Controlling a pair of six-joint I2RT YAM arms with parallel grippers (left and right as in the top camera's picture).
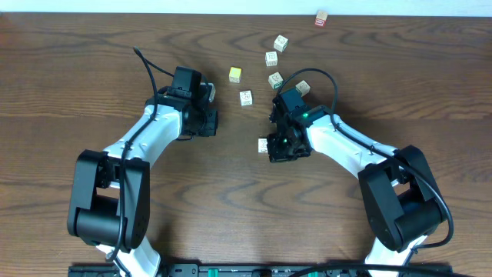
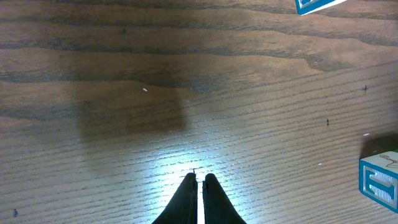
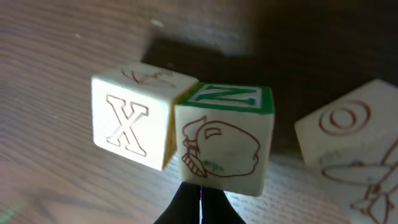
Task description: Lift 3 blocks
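Left tool (image 2: 200, 198), closed and empty, hangs over bare table (image 2: 124, 124), with a blue-marked cube (image 2: 379, 182) nearby. Right tool (image 3: 200, 208), also closed, has the touching X cube (image 3: 130, 121) and N cube (image 3: 227, 149) just ahead.

Red-marked O block (image 3: 356, 148) cut by right edge.

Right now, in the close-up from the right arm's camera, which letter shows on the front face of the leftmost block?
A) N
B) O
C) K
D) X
D: the leftmost block carries a large X on its front face, while the N sits on the green top of the middle block and the O is on the right-hand block.
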